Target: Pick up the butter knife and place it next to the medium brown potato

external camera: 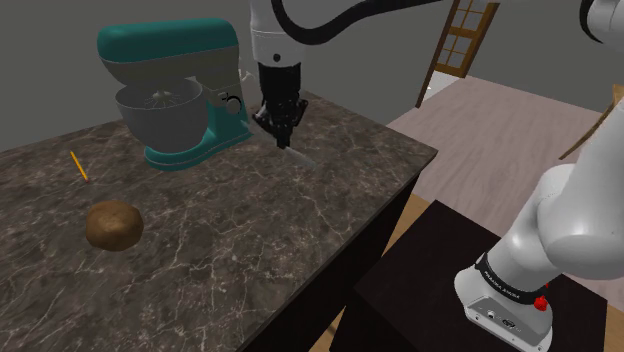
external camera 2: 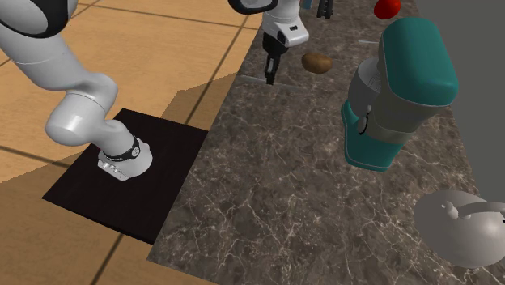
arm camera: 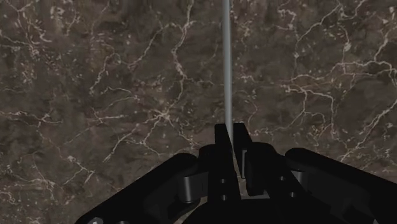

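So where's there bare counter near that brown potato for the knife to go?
The widest bare stretch of counter lies between the potato and the counter's near edge. A smaller patch sits between the potato and the yellow pencil. It's crowded farther back, by the teal mixer, where the pincer holds the butter knife.

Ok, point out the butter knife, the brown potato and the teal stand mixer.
Thin grey butter knife (arm camera: 226, 63): wrist view, mid-blade.
Round brown potato (external camera: 112, 225): shoulder view, its centre.
Teal stand mixer with grey bowl (external camera: 158, 112): shoulder view, on the bowl.
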